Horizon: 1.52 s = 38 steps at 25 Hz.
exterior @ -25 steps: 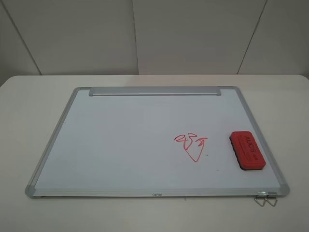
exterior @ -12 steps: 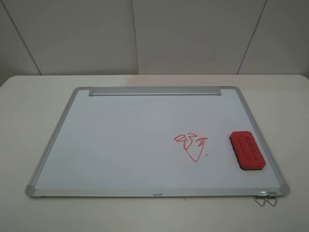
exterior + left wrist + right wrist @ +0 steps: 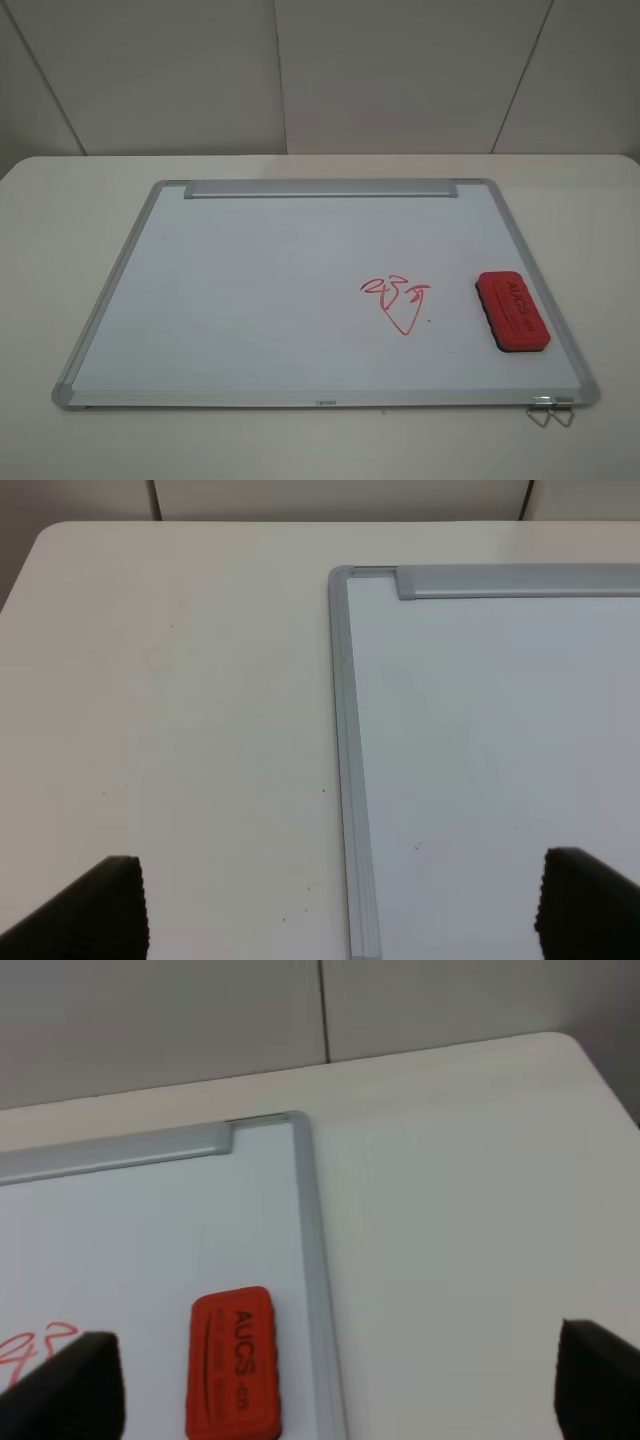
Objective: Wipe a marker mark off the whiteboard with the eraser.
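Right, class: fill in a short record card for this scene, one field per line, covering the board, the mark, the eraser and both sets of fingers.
Board: large white whiteboard with silver frame, flat on the table
Mark: small red scribble, on the board, unwiped
Eraser: red rectangular block eraser, on the board, right of the scribble, apart from it
Left fingers: spread, holding nothing
Right fingers: spread, holding nothing

A pale cream worktop (image 3: 60, 440) carries the whiteboard (image 3: 250, 300), which lies flat on it with bare worktop showing past all four sides of its silver frame. Beside the whiteboard's near right corner, a small wire clip (image 3: 550, 411) rests on the worktop, touching the frame.
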Available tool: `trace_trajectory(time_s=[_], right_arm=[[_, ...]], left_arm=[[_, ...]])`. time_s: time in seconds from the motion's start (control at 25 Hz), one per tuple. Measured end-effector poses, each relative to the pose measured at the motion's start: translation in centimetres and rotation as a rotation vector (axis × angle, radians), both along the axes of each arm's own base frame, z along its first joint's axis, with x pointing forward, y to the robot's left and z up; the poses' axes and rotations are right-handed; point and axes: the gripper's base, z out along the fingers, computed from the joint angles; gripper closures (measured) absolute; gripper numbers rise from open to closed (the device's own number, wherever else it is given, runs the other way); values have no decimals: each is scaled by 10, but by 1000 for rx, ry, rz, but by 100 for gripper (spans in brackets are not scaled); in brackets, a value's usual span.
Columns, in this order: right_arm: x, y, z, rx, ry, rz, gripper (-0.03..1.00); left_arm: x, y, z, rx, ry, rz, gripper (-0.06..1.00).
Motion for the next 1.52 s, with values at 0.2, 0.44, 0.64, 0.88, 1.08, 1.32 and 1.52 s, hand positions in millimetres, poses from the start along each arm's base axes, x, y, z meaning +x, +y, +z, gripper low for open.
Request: trace_trajectory(time_s=[0.2, 0.44, 0.64, 0.88, 1.08, 1.32, 1.52], right_arm=[[0, 0, 0, -5, 1, -23, 20], [0, 0, 0, -6, 1, -23, 20], [0, 0, 0, -7, 1, -22, 20], [0, 0, 0, -6, 1, -23, 20], [0, 0, 0, -6, 1, -23, 20], [0, 0, 0, -6, 1, -23, 20], [0, 0, 0, -6, 1, -23, 20]], left_arm=[[0, 0, 0, 0, 0, 0, 17], [0, 0, 0, 0, 0, 0, 17], [0, 0, 0, 0, 0, 0, 17], [0, 0, 0, 0, 0, 0, 17], [0, 0, 0, 0, 0, 0, 17], [0, 0, 0, 0, 0, 0, 17], [0, 0, 0, 0, 0, 0, 17]])
